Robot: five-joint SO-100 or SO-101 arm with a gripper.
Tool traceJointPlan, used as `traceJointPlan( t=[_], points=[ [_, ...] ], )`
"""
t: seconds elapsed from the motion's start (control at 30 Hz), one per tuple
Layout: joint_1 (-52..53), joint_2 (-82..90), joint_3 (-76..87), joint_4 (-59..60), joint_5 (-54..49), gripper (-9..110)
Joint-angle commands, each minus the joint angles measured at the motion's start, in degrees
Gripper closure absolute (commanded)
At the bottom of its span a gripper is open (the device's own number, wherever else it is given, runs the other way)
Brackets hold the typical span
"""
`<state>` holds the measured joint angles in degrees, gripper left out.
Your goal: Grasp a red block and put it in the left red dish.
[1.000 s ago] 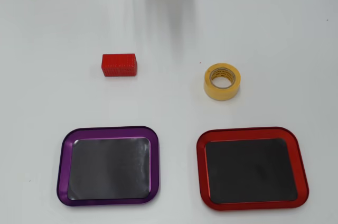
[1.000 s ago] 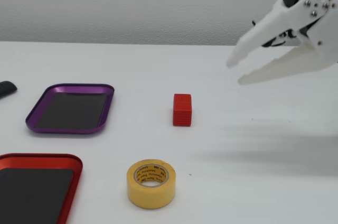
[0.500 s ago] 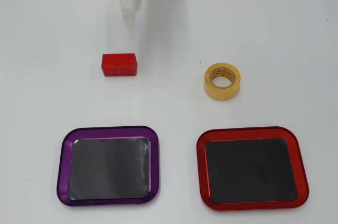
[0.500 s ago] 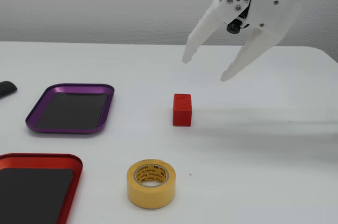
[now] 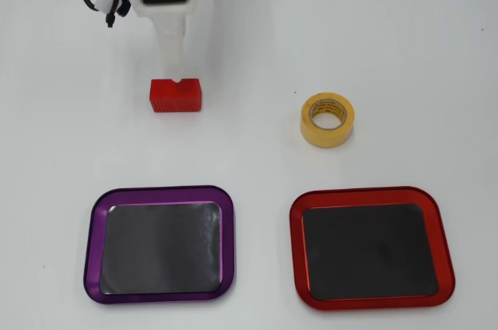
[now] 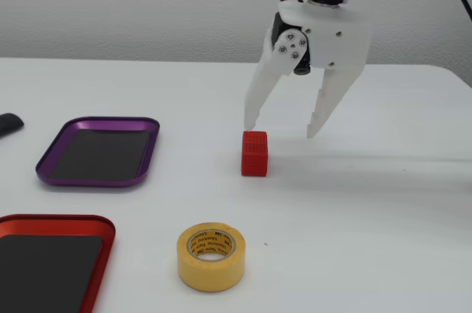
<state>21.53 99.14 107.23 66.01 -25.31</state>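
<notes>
The red block (image 5: 176, 96) lies on the white table; in the fixed view (image 6: 254, 154) it stands just below and beside one fingertip. My gripper (image 6: 282, 130) is open and empty, hovering slightly above the table with the block under its left finger (image 6: 252, 114), not between the jaws. In the overhead view the gripper (image 5: 175, 57) reaches down from the top edge, one finger tip over the block's far edge. The red dish (image 5: 372, 194) sits at the bottom right of the overhead view and at the bottom left of the fixed view (image 6: 51, 218); it is empty.
A purple-rimmed tray (image 5: 159, 191) sits left of the red dish, also empty (image 6: 96, 122). A yellow tape roll (image 5: 327, 120) stands between block and red dish (image 6: 211, 256). A dark object (image 6: 9, 124) lies at the fixed view's left edge.
</notes>
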Motion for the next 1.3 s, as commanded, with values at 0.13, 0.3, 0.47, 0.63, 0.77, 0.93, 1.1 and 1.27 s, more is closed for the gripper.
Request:
traceJointPlan(
  t=[0.13,0.3,0.47,0.63,0.77,0.93,1.1,1.27],
  points=[
    [0.5,-5.4,-7.0,0.0,-0.2,72],
    [0.5,-8.2,-8.4,-0.1,-0.4,72],
    [0.5,-9.4,-7.6,-4.7,-0.2,72],
    [0.5,-9.4,-5.7,-5.8,0.1,72],
    [0.5,-9.5,-5.6,-6.9,0.2,72],
    [0.5,-9.5,-3.2,-9.3,0.2,72],
    [0.5,-9.5,1.1,-12.9,0.2,72],
    [0.5,-9.5,1.5,-13.1,0.2,73]
  ],
)
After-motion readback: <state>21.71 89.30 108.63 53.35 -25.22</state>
